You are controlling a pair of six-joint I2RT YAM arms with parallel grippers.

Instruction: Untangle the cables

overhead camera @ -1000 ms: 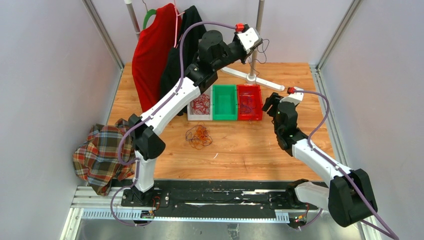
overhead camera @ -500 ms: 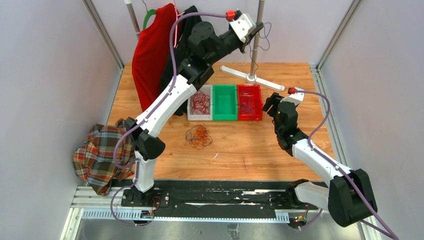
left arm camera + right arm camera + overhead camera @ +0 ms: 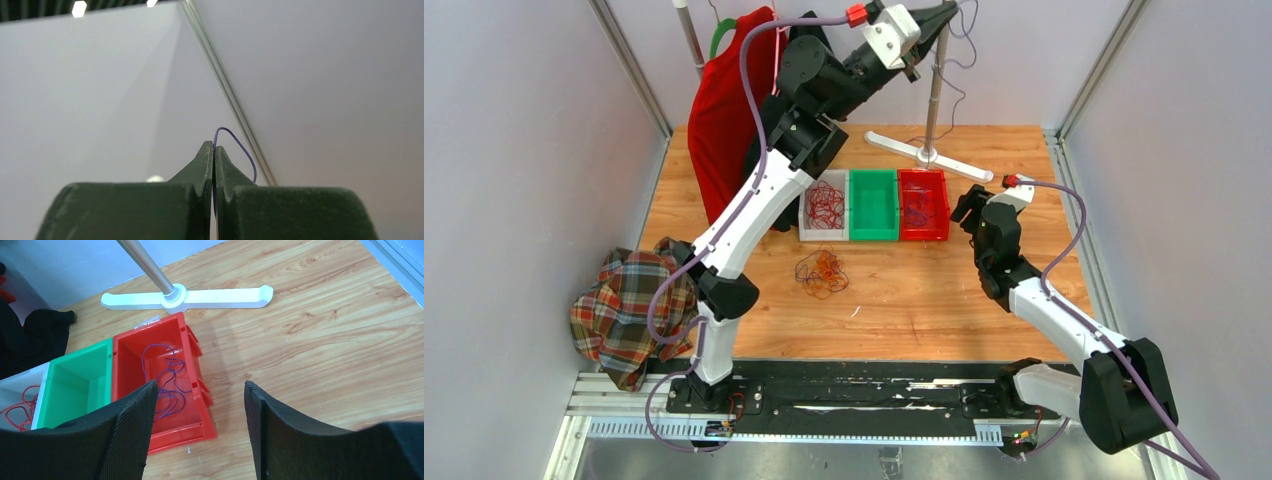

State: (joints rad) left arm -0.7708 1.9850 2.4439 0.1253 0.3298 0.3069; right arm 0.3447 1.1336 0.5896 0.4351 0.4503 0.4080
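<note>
My left gripper (image 3: pixel 213 150) pinches one purple cable (image 3: pixel 241 145) looping just beyond its closed jaws, my right gripper (image 3: pixel 199 390) gapes wide above the red bin (image 3: pixel 150 326) of purple strands (image 3: pixel 167 375), and the orange-red tangle (image 3: pixel 822 273) looks unsorted yet.

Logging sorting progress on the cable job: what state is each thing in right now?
left gripper, shut on a purple cable, raised high.
right gripper, open, empty, above the red bin.
red bin, holds purple cables.
green bin, empty.
white bin, holds red cables.
loose pile, orange and red cables, tangled on the table.
</note>
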